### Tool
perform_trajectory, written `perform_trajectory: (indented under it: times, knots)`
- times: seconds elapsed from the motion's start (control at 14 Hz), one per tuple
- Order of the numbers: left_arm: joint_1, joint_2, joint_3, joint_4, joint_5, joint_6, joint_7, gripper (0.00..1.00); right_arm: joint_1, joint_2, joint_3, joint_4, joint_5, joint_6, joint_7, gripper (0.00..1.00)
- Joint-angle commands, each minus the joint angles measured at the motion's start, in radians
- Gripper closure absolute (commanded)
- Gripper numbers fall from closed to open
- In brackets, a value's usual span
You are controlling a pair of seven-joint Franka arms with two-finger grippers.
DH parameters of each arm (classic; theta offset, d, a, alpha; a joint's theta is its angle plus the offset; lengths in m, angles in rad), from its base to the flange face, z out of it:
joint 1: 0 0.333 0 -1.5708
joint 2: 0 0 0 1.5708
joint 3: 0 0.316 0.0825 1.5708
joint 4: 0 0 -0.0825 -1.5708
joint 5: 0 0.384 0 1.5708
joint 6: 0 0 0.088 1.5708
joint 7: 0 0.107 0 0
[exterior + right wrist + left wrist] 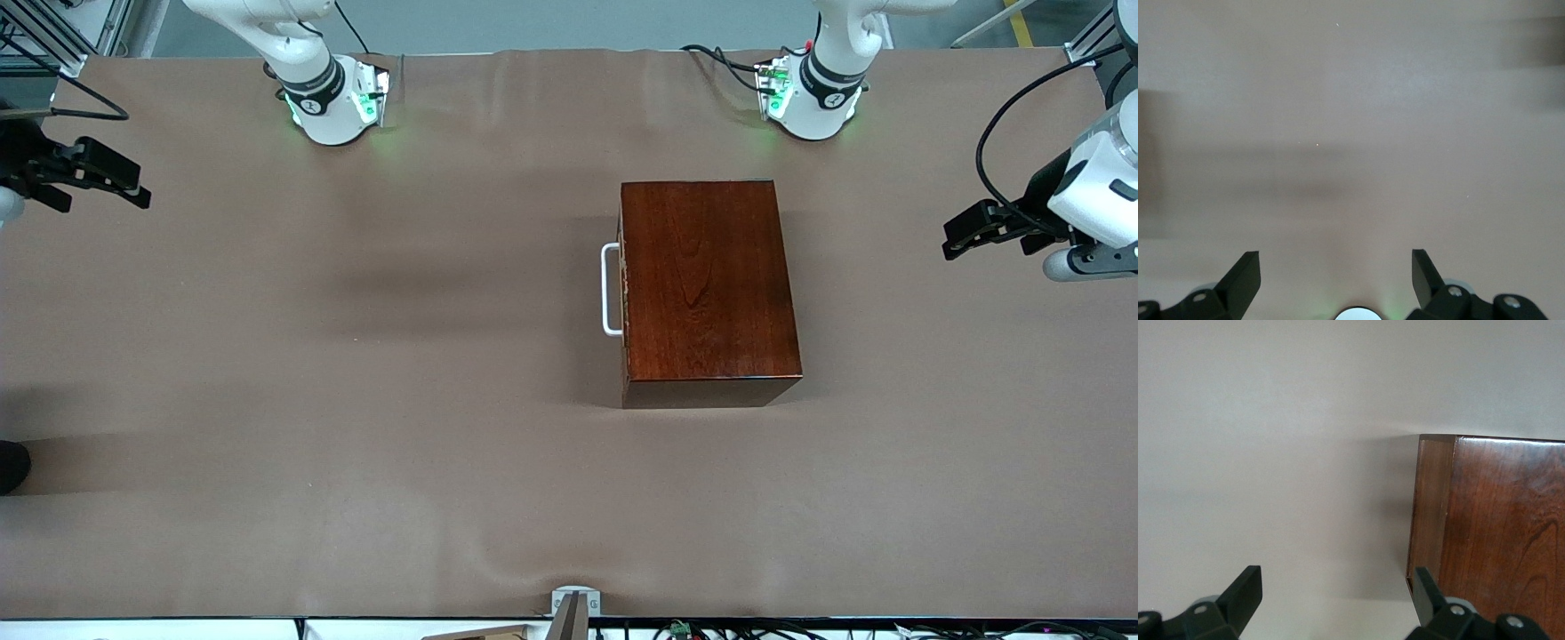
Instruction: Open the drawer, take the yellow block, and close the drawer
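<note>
Red-brown wooden box (707, 289) sits right of centre, its drawer shut; the wide-open, empty right gripper (111, 178) should hook the white handle (610, 290), while the left gripper (973, 233) waits open.

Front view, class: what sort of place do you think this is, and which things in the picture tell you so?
Most likely a robotics lab bench. Two white arms are bolted along one edge of a brown-covered table, the left gripper and right gripper wait open at its ends, and a lone wooden box with its drawer handle sits staged between them.
</note>
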Motion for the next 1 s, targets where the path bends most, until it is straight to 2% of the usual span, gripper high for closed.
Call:
perform_trajectory:
  times: [0.0,0.71,0.93]
  knots:
    - [-0.009,-0.017,0.01,-0.007,-0.004,0.001,0.02,0.0,0.007,-0.005,0.003,-0.003,-0.003,0.001,-0.005,0.0]
    - [-0.02,-0.008,0.01,0.004,-0.007,-0.005,0.0,0.0,-0.011,0.001,-0.004,0.004,-0.008,-0.005,-0.005,0.0]
    - [-0.072,0.001,-0.046,0.056,-0.06,-0.005,0.002,0.0,-0.01,0.001,-0.004,0.004,-0.008,-0.01,-0.002,0.0]
